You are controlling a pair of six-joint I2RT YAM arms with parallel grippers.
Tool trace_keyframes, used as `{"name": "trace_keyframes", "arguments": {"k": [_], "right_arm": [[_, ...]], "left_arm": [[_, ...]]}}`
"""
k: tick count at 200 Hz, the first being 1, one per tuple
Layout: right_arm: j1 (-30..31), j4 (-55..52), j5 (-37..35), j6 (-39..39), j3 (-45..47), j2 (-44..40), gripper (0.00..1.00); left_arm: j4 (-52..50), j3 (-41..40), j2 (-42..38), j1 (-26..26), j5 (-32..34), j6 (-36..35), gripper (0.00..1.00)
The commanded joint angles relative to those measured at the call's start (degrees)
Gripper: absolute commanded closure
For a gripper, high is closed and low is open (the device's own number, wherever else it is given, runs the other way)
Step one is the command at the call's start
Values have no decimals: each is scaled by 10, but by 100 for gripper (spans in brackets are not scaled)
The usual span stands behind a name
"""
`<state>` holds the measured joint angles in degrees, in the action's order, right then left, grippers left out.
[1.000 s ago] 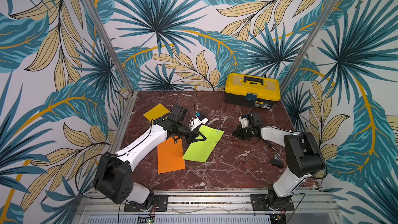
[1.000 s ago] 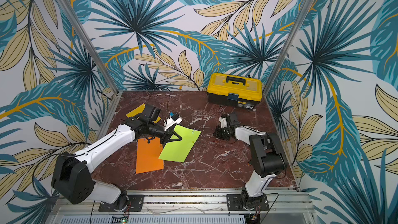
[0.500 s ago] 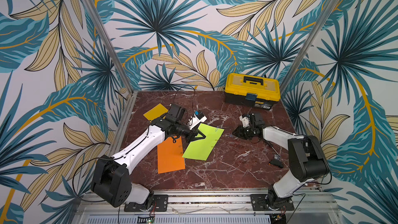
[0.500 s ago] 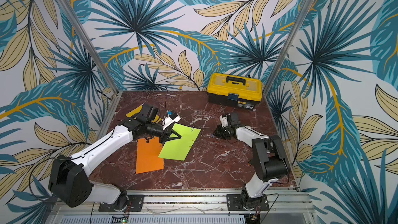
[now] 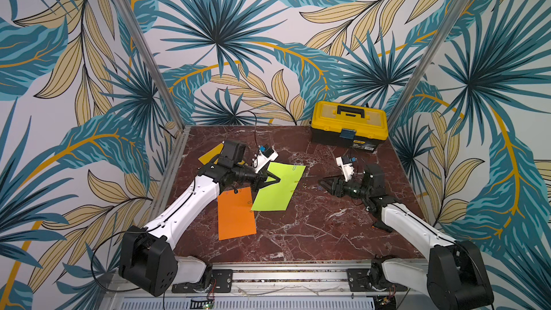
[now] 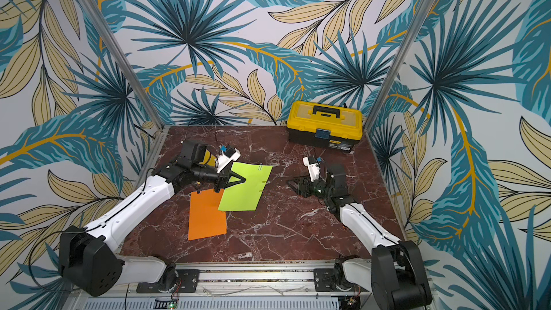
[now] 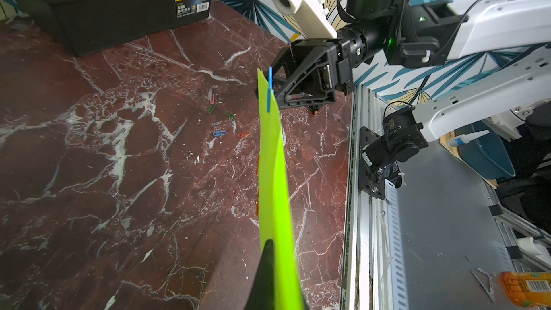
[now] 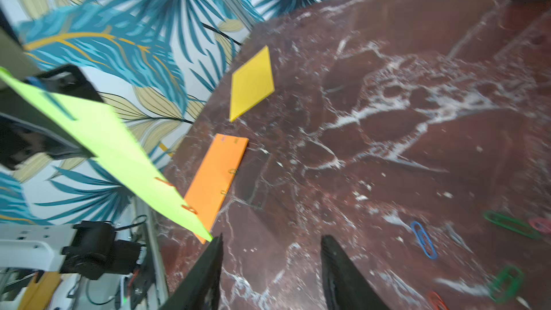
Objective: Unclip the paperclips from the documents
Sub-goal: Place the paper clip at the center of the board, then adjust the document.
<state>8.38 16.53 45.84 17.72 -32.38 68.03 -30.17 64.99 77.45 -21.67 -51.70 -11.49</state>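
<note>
Bench of red marble, seen in both top views.

Left arm: base at the 7 o'clock corner, forearm running toward 1 o'clock, wrist turned so the left end effector points to 3 o'clock. Its fingers are pressed together on the 9 o'clock edge of the lime green sheet. The sheet is held up off the bench on that side, near centre. Its lower corner overlaps the orange sheet in the top views. Cannot tell whether the far corner touches down.

Clips on the green sheet: a blue clip on the 12 o'clock edge and two orange clips along the 3 o'clock edge.

The orange sheet lies flat toward 7 o'clock, with small clips on its edge. The golden yellow sheet lies flat at 10 o'clock, partly behind the left wrist in the top views.

Right arm: base at the 5 o'clock corner, forearm toward 11 o'clock, wrist bent over. The right end effector is well above the bench and aimed at 9 o'clock. Its fingers stand apart with nothing between them, the tips near the green sheet but not touching it.

Loose clips in blue, green and red lie scattered on the bench beside the right end effector.

A yellow-and-black toolbox sits at 1 o'clock, lid down.
</note>
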Motion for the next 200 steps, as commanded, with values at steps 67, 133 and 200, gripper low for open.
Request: {"name": "trace_keyframes", "arguments": {"k": [67,133,200], "right_arm": [[52,169,131,30,-33,3,35],[88,155,149,9,-98,68,35],[106,227,186,58,-110,78,47]], "left_arm": [[22,37,-6,6,-75,-17,100],[59,10,-10,7,-96,0,100],[59,3,-9,6,-92,-1,100]]}}
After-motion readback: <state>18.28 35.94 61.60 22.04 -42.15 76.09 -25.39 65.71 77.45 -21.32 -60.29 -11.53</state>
